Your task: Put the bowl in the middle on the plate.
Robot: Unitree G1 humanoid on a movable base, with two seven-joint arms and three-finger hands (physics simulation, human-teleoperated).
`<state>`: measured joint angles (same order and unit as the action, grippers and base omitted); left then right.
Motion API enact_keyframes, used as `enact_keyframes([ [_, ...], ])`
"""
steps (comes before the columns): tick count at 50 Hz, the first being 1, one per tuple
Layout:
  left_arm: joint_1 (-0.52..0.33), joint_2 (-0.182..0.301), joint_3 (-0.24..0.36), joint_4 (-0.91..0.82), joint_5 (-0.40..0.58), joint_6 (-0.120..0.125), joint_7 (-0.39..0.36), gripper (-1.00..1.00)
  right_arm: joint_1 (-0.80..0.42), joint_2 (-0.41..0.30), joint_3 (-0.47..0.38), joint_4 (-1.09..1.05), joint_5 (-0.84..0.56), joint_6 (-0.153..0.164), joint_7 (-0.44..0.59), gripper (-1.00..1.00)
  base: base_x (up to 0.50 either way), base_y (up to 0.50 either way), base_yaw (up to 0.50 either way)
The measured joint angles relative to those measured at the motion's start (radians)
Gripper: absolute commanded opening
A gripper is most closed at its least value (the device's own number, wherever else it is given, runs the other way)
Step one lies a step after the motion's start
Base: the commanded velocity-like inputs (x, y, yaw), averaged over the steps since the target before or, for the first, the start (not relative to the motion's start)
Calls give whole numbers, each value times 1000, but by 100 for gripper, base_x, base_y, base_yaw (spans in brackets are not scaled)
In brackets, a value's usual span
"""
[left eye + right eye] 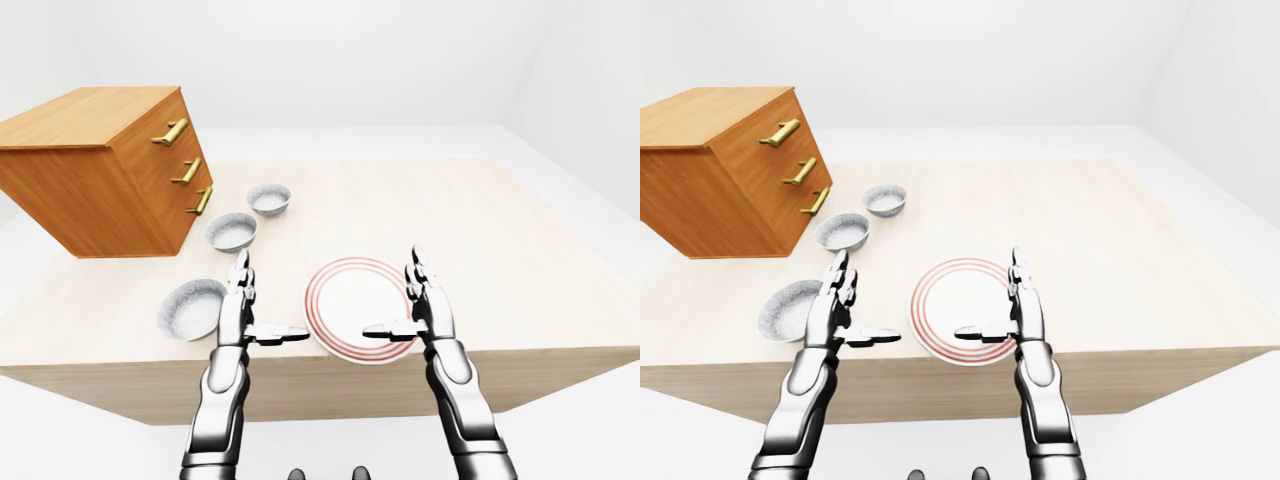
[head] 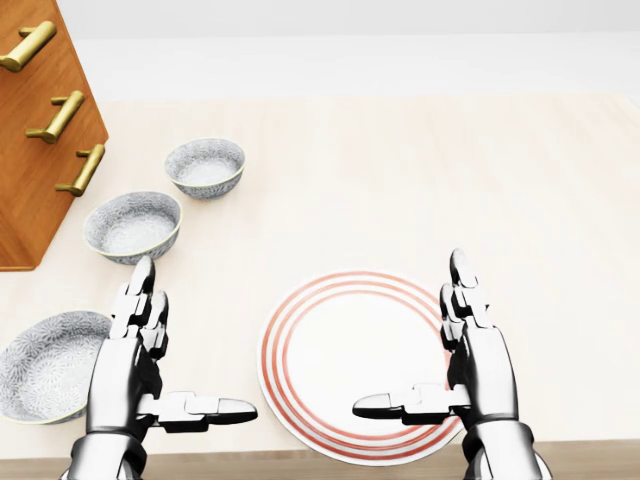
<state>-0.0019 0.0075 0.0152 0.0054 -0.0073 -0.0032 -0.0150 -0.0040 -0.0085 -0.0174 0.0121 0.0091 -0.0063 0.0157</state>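
Three patterned grey bowls stand in a slanted row at the left of the head view. The middle bowl (image 2: 133, 226) lies between the upper bowl (image 2: 205, 166) and the lower bowl (image 2: 48, 364). A white plate (image 2: 362, 362) with red rings rests near the table's bottom edge. My left hand (image 2: 160, 360) hovers open between the lower bowl and the plate, holding nothing. My right hand (image 2: 440, 355) hangs open over the plate's right side, also empty. Both thumbs point inward.
A wooden drawer cabinet (image 1: 100, 170) with brass handles stands on the table at the upper left, close beside the bowls. The light wooden table (image 1: 480, 230) stretches to the right, and its near edge runs just below the plate.
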Motion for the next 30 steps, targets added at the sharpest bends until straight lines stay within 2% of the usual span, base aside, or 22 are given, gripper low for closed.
enact_keyframes([
  [9,-1,7,13,3,-6,-1,-13,100,-4,-9,-15,18,4,-9,15,100,0,0,0],
  [19,-2,9,18,10,-8,-6,-17,100,10,-12,-16,4,-8,-2,23,100,0,0,0],
  [27,0,10,21,8,-9,-4,-19,100,27,-10,-12,-34,-21,19,24,100,0,0,0],
  [30,-2,11,22,10,-9,-4,-18,100,25,-11,-15,-53,-22,39,21,100,0,0,0],
])
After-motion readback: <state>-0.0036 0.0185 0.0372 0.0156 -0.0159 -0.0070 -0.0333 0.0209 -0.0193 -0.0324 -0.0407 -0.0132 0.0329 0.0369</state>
